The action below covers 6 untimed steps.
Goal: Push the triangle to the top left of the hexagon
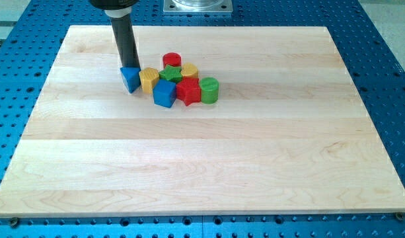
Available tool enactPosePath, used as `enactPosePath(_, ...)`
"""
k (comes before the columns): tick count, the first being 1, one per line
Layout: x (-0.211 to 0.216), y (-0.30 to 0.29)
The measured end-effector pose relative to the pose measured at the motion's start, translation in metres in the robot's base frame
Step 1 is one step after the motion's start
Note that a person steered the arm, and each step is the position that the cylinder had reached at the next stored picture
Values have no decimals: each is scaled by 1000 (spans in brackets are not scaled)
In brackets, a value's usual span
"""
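A blue triangle (130, 79) lies on the wooden board (202, 158), touching the left side of a yellow hexagon (149, 79). My tip (129, 67) stands at the triangle's top edge, touching it or very nearly so. The dark rod rises from there toward the view's top. The triangle sits to the left of the hexagon, at about the same height in the view.
A tight cluster lies right of the hexagon: a blue cube (164, 93), a green star (170, 73), a red cylinder (172, 61), a yellow block (189, 71), a red block (187, 91) and a green cylinder (209, 90).
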State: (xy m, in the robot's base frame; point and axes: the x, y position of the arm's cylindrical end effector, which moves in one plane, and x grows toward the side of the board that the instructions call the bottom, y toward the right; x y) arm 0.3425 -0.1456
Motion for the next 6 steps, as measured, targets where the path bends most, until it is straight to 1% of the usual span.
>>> enactPosePath(1,41,-57)
enactPosePath(2,83,-58)
enactPosePath(3,91,-28)
enactPosePath(5,58,10)
enactPosePath(6,39,10)
